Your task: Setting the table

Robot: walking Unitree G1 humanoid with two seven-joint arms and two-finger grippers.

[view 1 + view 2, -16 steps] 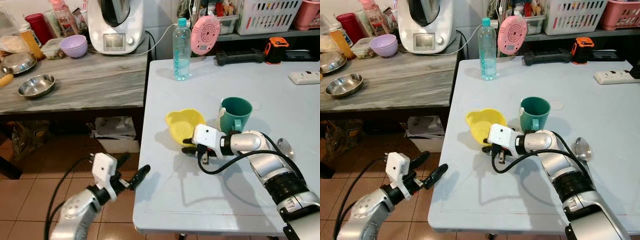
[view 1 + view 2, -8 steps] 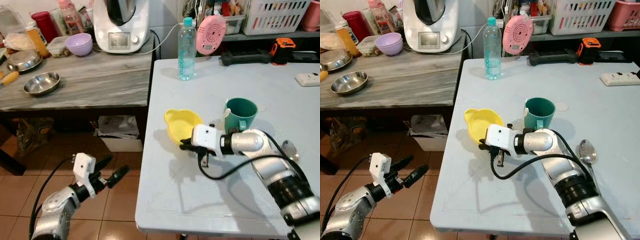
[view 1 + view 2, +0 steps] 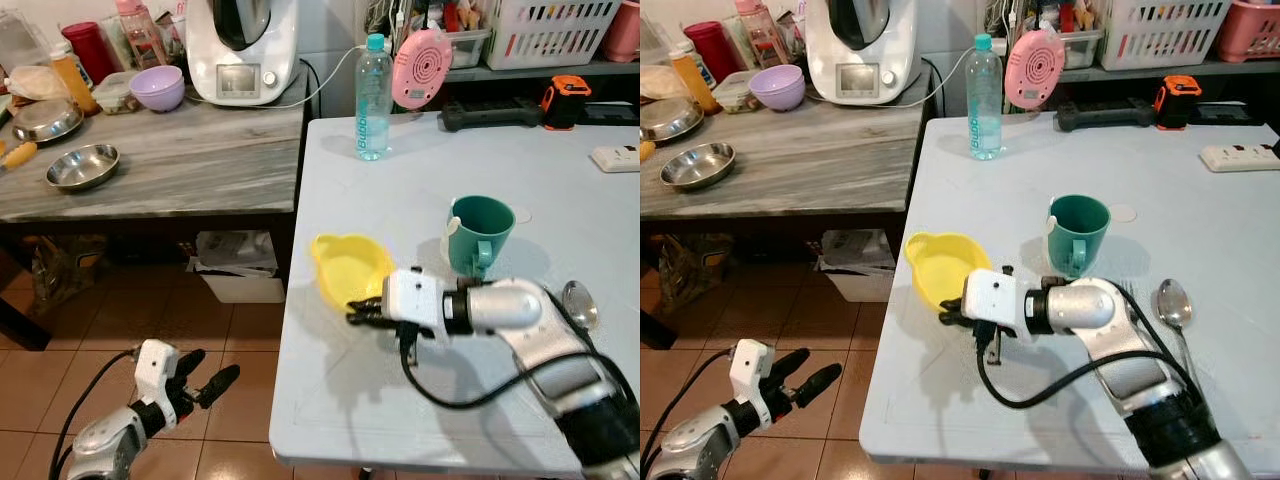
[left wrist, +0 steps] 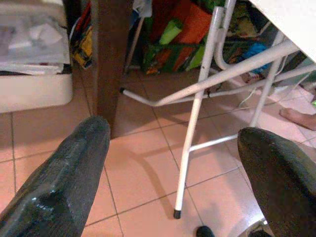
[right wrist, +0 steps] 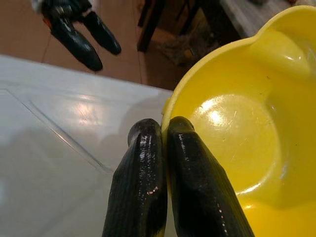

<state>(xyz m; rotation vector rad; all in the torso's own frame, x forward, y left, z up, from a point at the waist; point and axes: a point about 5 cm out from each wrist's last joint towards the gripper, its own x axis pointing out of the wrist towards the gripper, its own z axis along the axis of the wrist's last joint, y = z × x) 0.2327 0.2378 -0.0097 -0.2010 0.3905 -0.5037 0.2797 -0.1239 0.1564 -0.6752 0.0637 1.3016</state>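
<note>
A: Start with the big pieces. What carries everything?

B: A pale grey-blue desk (image 3: 560, 160) on the robot's right, and beside it a wooden-topped desk (image 3: 200, 160) with a white kitchen machine (image 3: 243, 48) at the back, a lilac bowl (image 3: 158, 88) and two steel bowls (image 3: 77, 166). Tiled floor (image 3: 60, 370) lies below.

A: And on the pale desk?

B: At the far edge a clear water bottle (image 3: 372, 98) stands upright with a pink round gadget (image 3: 421, 68) just beside it. Nearer the middle sits a green mug (image 3: 479, 232). A metal spoon (image 3: 1173, 302) lies near the robot's right forearm, apart from the mug.

A: Where is the yellow bowl?

B: The yellow bowl (image 3: 350, 268) is at the desk's left edge, all of it still over the desk top. It looks tilted, and I cannot tell whether it rests on the desk.

A: What has hold of it?

B: The right claw (image 3: 362, 314). In the right wrist view its two black fingers (image 5: 143, 187) are pinched together on the bowl's near rim, one finger inside and one outside, with almost no gap between them.

A: The other arm?

B: The left claw (image 3: 205, 375) hangs low over the floor tiles, left of the desk, well apart from the bowl. Its fingers are spread wide and carry nothing; between them the left wrist view shows the desk's white metal legs (image 4: 195, 118).
</note>
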